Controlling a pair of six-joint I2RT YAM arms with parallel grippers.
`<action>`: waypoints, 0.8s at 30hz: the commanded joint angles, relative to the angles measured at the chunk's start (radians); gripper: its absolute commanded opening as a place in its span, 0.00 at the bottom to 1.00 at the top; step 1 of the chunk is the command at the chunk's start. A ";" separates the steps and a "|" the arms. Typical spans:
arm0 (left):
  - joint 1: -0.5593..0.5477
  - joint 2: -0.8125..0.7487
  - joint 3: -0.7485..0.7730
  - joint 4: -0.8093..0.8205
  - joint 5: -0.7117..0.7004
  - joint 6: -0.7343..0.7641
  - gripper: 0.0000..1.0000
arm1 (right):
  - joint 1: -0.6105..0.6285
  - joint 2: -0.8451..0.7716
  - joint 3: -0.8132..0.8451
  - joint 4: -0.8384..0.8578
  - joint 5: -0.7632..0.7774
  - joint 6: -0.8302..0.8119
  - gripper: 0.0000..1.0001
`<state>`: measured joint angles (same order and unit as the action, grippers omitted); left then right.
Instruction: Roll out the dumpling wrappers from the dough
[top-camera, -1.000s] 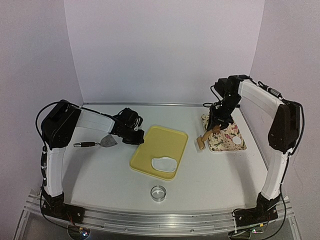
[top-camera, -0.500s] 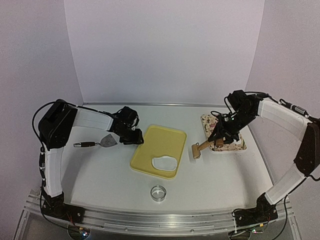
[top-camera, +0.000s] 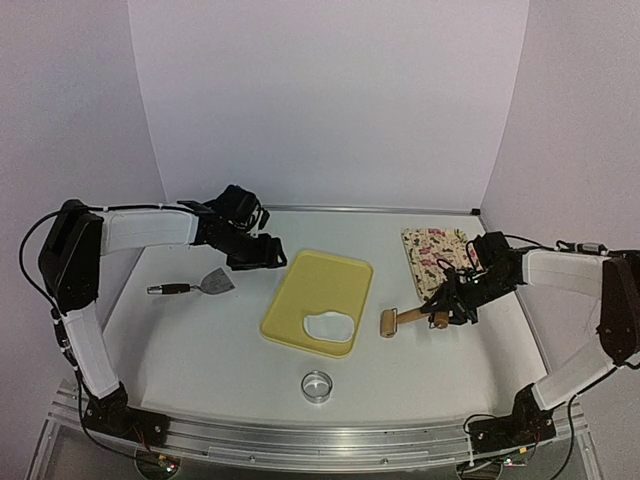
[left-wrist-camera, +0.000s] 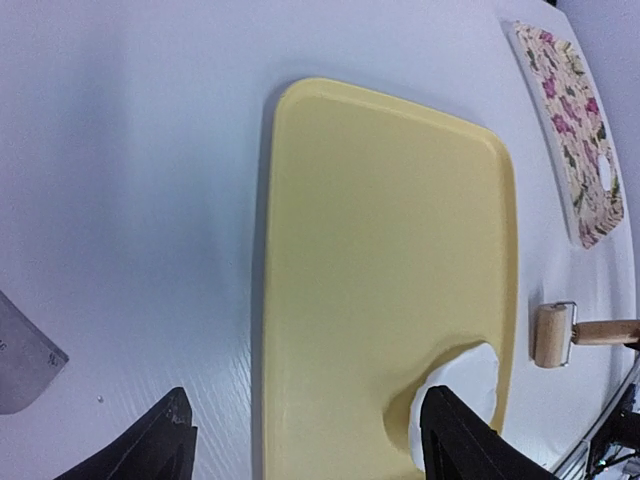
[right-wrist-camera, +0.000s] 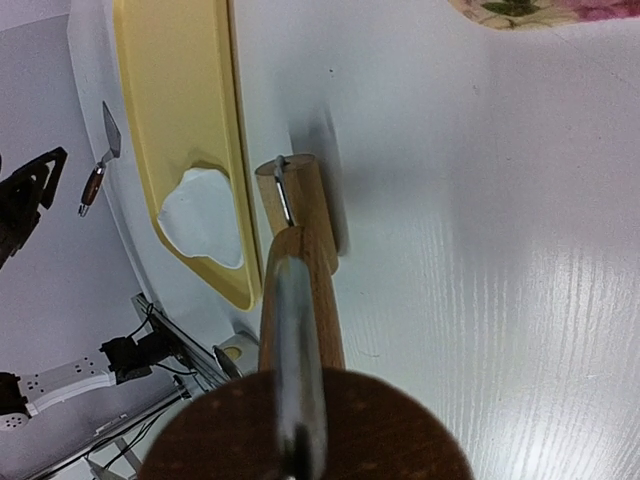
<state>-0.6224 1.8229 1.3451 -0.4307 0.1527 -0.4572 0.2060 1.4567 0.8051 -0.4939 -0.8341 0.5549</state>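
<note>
Since the earlier frame, the right arm has swung off the floral tray (top-camera: 432, 252) and down to the table (top-camera: 200, 340). The right gripper (top-camera: 445, 312) is clamped on the handle of the wooden roller (top-camera: 400, 320), whose head now lies just beside the right edge of the yellow tray (top-camera: 325, 285). The left gripper (top-camera: 262, 255) was closed at the yellow tray's left edge. It has since drawn back toward the rear and released, with its jaws spread and nothing between them. 1 sheet of dough (top-camera: 330, 327) lies on the near right corner of the yellow tray. 1 dumpling wrapper (left-wrist-camera: 607, 178), a small white disc, sits on the floral tray in the left wrist view. A scraper (top-camera: 208, 284) lies left of the yellow tray, and a ring cutter (top-camera: 317, 386) sits near the front edge, apart from both arms. Nothing lies between the roller and the dough except the tray rim. The table is white, and the walls (top-camera: 330, 100) are plain and pale.
</note>
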 joint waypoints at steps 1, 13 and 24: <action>0.004 -0.113 -0.089 -0.037 0.067 -0.011 0.76 | -0.028 0.004 -0.053 0.076 0.027 0.012 0.13; 0.003 -0.261 -0.312 -0.037 0.097 -0.007 0.77 | -0.032 0.044 -0.076 0.034 0.364 0.058 0.64; 0.003 -0.241 -0.279 -0.016 0.050 -0.051 0.77 | -0.022 -0.114 0.081 -0.124 0.432 -0.099 0.69</action>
<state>-0.6228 1.5955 1.0275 -0.4720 0.2325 -0.4779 0.1780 1.4498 0.7517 -0.5411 -0.4201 0.5806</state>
